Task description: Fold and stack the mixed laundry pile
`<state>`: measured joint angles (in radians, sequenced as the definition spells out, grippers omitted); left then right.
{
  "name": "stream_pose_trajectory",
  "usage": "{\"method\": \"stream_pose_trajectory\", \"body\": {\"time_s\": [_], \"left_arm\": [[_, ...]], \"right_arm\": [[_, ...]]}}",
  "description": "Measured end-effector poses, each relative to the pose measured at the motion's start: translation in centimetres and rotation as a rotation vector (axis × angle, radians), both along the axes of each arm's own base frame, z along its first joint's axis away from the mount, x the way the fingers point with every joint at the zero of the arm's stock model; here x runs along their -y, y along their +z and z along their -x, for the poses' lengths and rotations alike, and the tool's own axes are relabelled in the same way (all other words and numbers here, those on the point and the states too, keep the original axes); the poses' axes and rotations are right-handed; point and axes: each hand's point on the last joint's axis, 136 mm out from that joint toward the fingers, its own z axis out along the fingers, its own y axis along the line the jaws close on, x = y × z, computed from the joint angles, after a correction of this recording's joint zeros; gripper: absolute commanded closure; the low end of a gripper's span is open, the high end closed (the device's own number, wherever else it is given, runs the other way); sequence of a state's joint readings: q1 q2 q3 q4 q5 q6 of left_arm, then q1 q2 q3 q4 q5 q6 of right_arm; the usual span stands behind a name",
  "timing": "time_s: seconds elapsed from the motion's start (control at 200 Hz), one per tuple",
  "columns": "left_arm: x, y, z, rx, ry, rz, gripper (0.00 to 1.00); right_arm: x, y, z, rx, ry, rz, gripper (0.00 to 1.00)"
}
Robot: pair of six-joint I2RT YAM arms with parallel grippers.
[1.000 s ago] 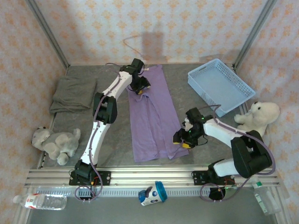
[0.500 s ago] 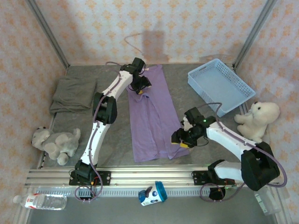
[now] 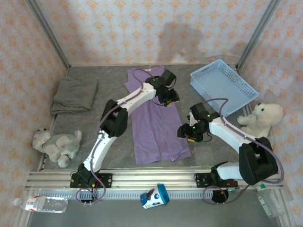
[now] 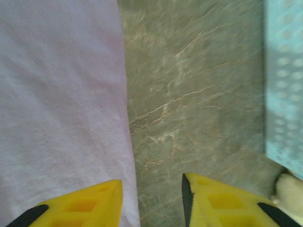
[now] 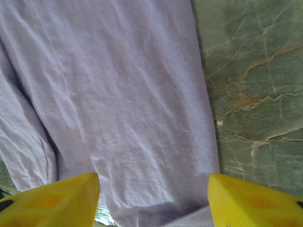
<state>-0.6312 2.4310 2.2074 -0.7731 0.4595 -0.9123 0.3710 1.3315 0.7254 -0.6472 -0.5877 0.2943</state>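
Left gripper [image 3: 168,97]: shifted across shirt [image 3: 154,127] to its right edge, jaws apart
Right gripper [image 3: 188,135]: slightly farther out, jaws wide
Basket [image 3: 222,87]: bare floor

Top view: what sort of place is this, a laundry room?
Likely a robot test booth: left arm and right arm bolted to a metal rail, wallpapered panels, a staged T-shirt and basket.

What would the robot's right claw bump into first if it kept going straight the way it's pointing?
Most likely the purple shirt: the right gripper points down at it, jaws open, and the cloth spreads right ahead of its fingertips. How near it is I cannot tell.
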Motion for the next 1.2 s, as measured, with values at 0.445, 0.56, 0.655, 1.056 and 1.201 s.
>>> {"method": "stream_pose_trajectory", "body": {"time_s": [0.445,0.56,0.655,1.056,1.201], "left_arm": [[-2.1,-5.3,-0.4,-0.074,0.054,-0.076,0.70],[-2.3,-5.4,-0.5,-0.079,0.061,-0.075,0.70],[-2.3,-5.4,-0.5,-0.082,0.063,-0.073,0.70],[-2.7,-5.4,-1.0,-0.085,0.080,-0.071,0.71],[-2.9,-5.4,-1.2,-0.084,0.083,-0.070,0.70]], "right_arm": [[-2.6,-2.4,2.0,-0.019,0.014,-0.126,0.43],[-3.5,-2.3,3.7,-0.029,0.026,-0.143,0.44],[-3.4,-2.1,5.2,-0.052,0.009,-0.126,0.44],[-2.9,0.8,8.1,-0.042,-0.132,-0.261,0.44],[-1.9,0.3,7.6,-0.034,-0.157,-0.177,0.49]]}}
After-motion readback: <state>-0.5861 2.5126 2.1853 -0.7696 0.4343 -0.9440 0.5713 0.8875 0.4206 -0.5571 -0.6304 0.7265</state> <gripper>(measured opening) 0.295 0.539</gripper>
